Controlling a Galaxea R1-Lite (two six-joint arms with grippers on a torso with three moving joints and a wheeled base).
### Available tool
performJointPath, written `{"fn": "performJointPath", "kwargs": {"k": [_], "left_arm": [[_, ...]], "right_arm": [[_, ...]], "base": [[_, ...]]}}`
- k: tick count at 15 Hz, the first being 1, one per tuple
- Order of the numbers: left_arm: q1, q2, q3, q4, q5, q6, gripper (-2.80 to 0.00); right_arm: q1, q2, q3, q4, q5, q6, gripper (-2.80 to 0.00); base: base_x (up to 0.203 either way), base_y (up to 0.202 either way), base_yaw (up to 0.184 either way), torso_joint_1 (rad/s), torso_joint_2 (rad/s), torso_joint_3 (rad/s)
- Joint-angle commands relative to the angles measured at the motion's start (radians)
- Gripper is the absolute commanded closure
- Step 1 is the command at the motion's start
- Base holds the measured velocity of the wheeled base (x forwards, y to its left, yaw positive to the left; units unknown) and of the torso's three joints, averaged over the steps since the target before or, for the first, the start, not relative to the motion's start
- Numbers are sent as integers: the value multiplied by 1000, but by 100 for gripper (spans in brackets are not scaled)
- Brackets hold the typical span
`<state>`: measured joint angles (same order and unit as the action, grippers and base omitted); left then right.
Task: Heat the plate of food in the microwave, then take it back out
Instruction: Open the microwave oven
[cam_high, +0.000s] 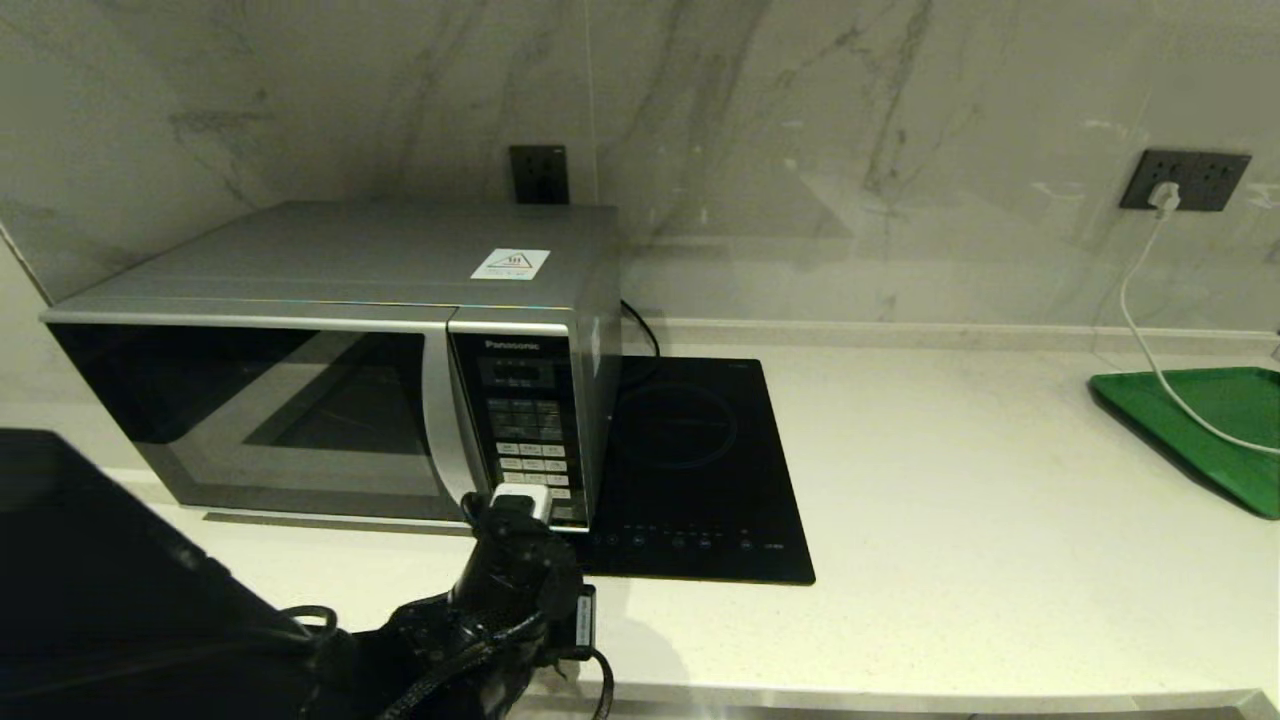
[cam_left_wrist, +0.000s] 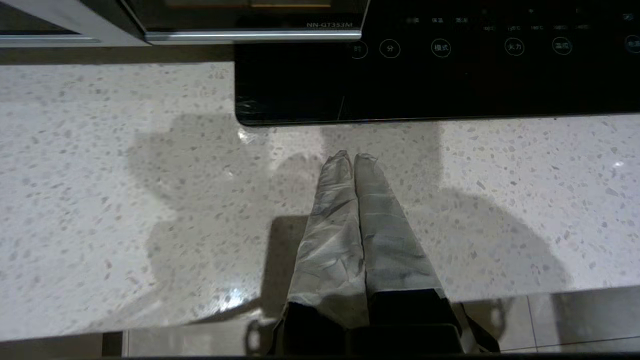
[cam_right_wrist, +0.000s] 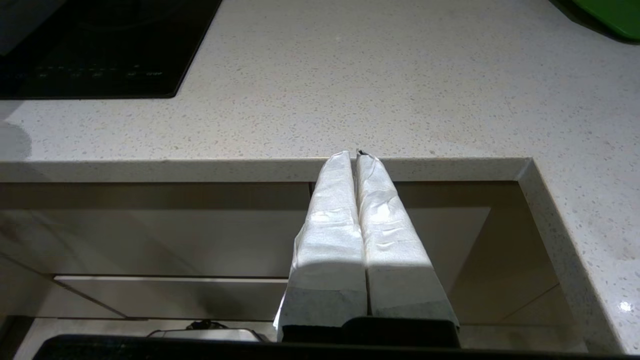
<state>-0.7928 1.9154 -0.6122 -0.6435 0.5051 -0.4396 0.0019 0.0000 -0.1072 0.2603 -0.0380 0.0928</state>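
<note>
The microwave (cam_high: 330, 300) stands at the left of the counter with its dark glass door closed. Its lower front edge shows in the left wrist view as the microwave (cam_left_wrist: 250, 22). The plate of food is out of view, and nothing shows through the dark door. My left gripper (cam_high: 522, 503) is shut and empty, just in front of the lower end of the button panel (cam_high: 530, 440). Its taped fingers point over the bare counter in the left wrist view, left gripper (cam_left_wrist: 351, 157). My right gripper (cam_right_wrist: 354, 155) is shut and empty, parked below the counter's front edge.
A flat black induction hob (cam_high: 690, 470) lies right beside the microwave, hob (cam_left_wrist: 430, 75). A green tray (cam_high: 1200, 420) sits at the far right with a white cable (cam_high: 1140, 320) draped onto it from a wall socket. Pale speckled counter (cam_high: 950, 500) lies between them.
</note>
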Motion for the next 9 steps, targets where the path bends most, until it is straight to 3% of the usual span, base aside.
{"fn": "performJointPath", "kwargs": {"k": [1,6,9], "left_arm": [[7,96,-42,-6,4,-7,0],[69,119,-85,-19,3,14,0],[70,120,-124,-19,3,29,0]], "right_arm": [[1,0,0,2,0,1,0],[1,0,0,1,0,1,0],[0,0,0,2,0,1,0]], "base": [[0,0,0,0,0,0],[0,0,0,0,0,0],[0,0,0,0,0,0]]}}
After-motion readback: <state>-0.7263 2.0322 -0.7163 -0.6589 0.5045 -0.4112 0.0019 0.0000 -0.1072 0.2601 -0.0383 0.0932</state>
